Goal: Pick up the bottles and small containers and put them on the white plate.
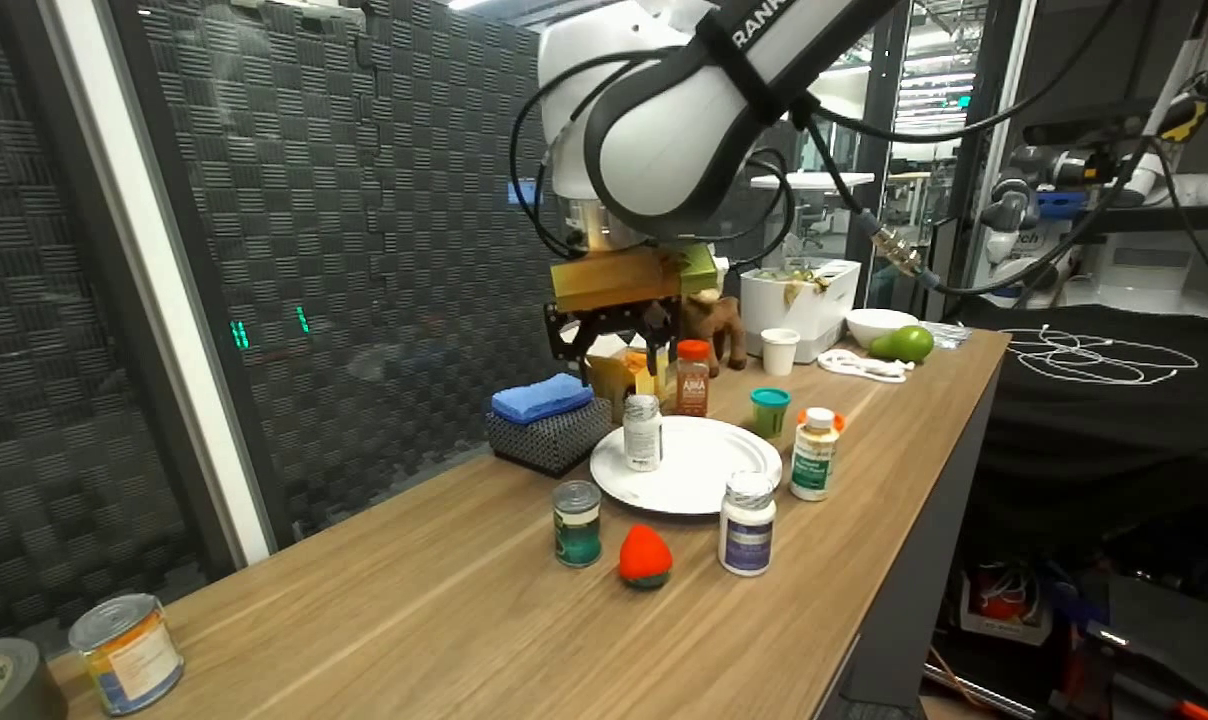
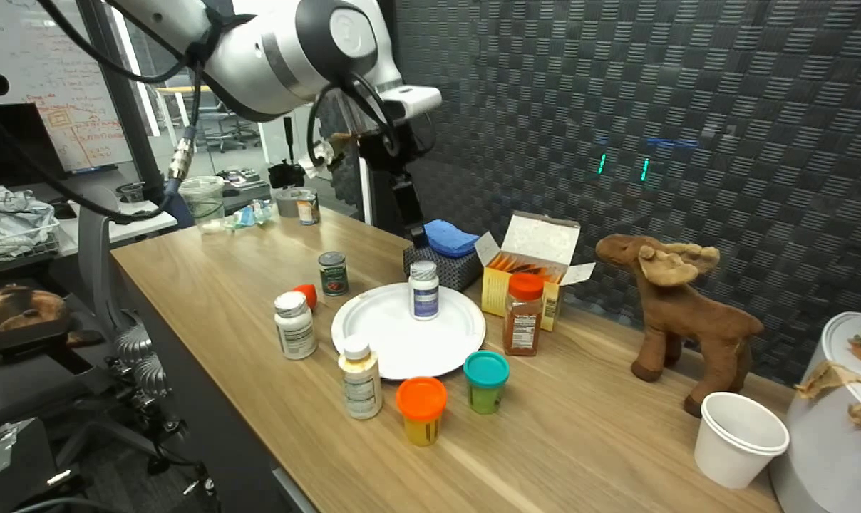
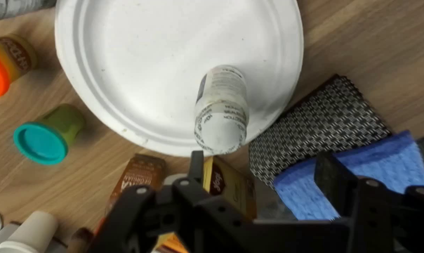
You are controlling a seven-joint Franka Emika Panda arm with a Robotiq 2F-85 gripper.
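White bottle [image 2: 295, 335] stood near the worktop's [image 2: 224, 299] open long edge in an exterior view, partly hiding the red piece [image 2: 307, 291]. Cream bottle [image 2: 361, 388] was next along that edge. White plate [image 2: 363, 320] sat mid-worktop, another white bottle [image 2: 424, 299] upright on it. Hand [image 3: 261, 165] was spread wide, toward the wall edge; only one finger [image 2: 406, 199] showed in that view. Orange-lidded tub [image 2: 422, 406], teal-lidded tub [image 2: 486, 388]: contents were hidden. Yellow carton [image 2: 497, 291] held orange packets [image 2: 522, 266], partly behind red-capped jar [image 2: 522, 324]. White bin [image 2: 829, 442], cut off, carried brown scraps [image 2: 826, 377].
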